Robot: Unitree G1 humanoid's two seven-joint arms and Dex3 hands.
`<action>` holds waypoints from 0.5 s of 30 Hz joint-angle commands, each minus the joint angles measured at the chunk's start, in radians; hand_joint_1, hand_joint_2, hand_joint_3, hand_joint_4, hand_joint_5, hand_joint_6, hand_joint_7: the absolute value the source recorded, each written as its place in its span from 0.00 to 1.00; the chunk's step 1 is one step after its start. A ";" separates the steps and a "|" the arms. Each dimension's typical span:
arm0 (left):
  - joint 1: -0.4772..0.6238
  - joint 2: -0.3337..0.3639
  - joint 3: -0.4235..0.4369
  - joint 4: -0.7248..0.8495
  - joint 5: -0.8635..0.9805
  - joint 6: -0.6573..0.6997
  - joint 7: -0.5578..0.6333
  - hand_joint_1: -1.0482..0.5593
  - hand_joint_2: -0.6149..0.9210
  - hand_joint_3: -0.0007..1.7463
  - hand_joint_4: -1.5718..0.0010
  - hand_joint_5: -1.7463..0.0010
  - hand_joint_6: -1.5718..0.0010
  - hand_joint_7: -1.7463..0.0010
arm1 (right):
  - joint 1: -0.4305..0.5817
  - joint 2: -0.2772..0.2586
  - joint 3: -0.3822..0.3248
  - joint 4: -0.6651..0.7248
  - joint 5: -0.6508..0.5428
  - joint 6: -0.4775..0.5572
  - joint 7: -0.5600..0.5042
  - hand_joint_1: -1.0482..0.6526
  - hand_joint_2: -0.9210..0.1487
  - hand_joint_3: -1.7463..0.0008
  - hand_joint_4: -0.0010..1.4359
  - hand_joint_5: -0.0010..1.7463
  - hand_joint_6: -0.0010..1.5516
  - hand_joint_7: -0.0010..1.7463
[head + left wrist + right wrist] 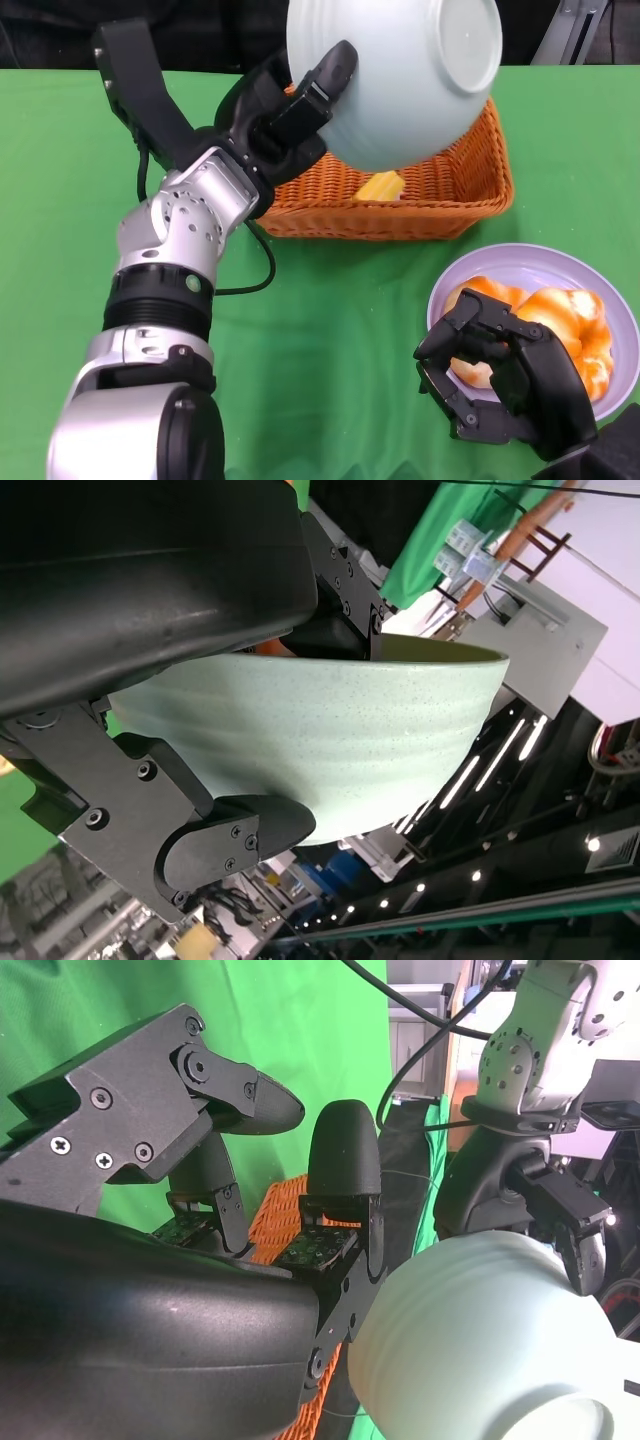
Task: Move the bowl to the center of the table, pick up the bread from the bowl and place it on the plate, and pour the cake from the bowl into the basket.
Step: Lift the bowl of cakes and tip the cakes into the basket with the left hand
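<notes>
My left hand (290, 110) grips the pale green bowl (395, 75) and holds it tipped over the wicker basket (455, 205). A yellow piece of cake (381, 186) lies in the basket below the bowl's rim. The left wrist view shows the bowl (320, 740) clamped between my fingers (225, 835). The golden bread (560, 320) lies on the lilac plate (520, 265) at the lower right. My right hand (500, 385) hovers at the plate's near edge with fingers curled, holding nothing. In the right wrist view the bowl (480, 1340) and my left forearm (530, 1070) show beyond my right fingers (340, 1160).
The green cloth (60, 160) covers the table. The basket stands at the back centre-right, and the plate sits close in front of it. Black cables (260, 270) trail from my left forearm across the cloth.
</notes>
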 commanded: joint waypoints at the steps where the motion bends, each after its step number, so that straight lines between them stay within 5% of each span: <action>1: -0.046 0.016 0.014 0.005 -0.022 0.018 0.015 0.57 0.85 0.58 0.56 0.00 0.64 0.00 | -0.007 -0.001 -0.003 0.008 0.005 -0.011 -0.006 0.53 0.38 0.44 0.47 0.90 0.43 0.73; 15: -0.065 0.011 0.067 0.022 -0.068 0.106 0.066 0.57 0.85 0.56 0.56 0.00 0.66 0.00 | -0.004 -0.002 -0.002 0.004 0.008 -0.006 0.000 0.53 0.37 0.47 0.46 0.90 0.43 0.73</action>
